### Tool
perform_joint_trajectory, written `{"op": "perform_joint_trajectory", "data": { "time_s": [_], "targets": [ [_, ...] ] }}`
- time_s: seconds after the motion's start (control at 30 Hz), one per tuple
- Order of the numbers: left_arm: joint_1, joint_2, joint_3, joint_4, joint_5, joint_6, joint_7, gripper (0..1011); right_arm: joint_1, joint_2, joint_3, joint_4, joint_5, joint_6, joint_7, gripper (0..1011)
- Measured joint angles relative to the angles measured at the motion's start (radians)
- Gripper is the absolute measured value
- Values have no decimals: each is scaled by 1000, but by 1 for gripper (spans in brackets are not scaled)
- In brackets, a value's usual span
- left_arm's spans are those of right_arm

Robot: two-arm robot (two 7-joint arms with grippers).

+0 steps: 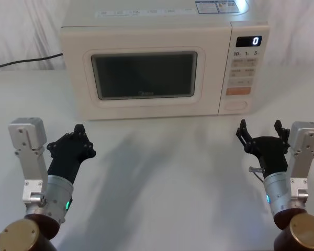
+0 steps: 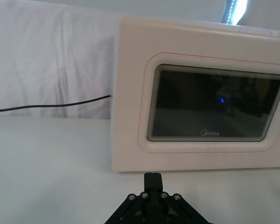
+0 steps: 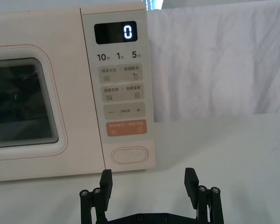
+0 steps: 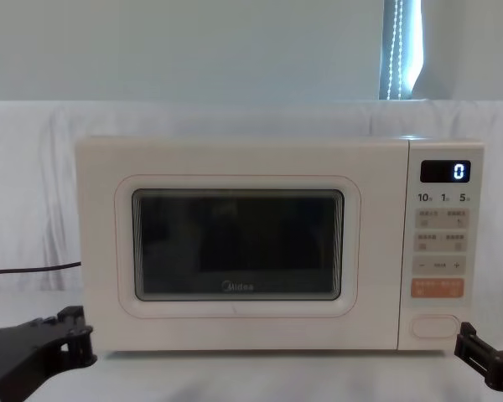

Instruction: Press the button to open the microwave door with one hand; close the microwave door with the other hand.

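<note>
The cream microwave stands at the back of the table with its microwave door [image 1: 146, 73] [image 2: 214, 102] [image 3: 18, 107] [image 4: 235, 243] shut flush. The button [image 1: 236, 104] [image 3: 129, 155] [image 4: 436, 325], a blank cream pill, sits at the bottom of the control panel under an orange key. My right gripper [image 1: 260, 126] [image 3: 148, 176] hovers open in front of and below the button, a short way off it. My left gripper [image 1: 79, 128] [image 2: 152, 177] is shut and empty, held off the table in front of the door's left edge.
A black power cable [image 1: 21, 61] [image 2: 51, 105] [image 4: 25, 270] runs off to the left behind the microwave. The display [image 1: 249, 41] [image 3: 115, 32] reads 0. White cloth [image 1: 162, 172] hangs behind the microwave.
</note>
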Motion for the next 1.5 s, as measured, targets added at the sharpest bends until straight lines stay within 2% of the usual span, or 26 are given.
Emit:
{"op": "perform_joint_trajectory", "data": {
  "time_s": [0.03,0.17,1.5],
  "targets": [
    [9,-14,-19,4,-1,-4,6,0,0,0,0,0,0,0,0,1002],
    [5,-22,-24,11,0,-7,13,0,0,0,0,0,0,0,0,1002],
    [8,-18,-22,8,-1,-6,9,2,0,0,0,0,0,0,0,1002]
  ]
}}
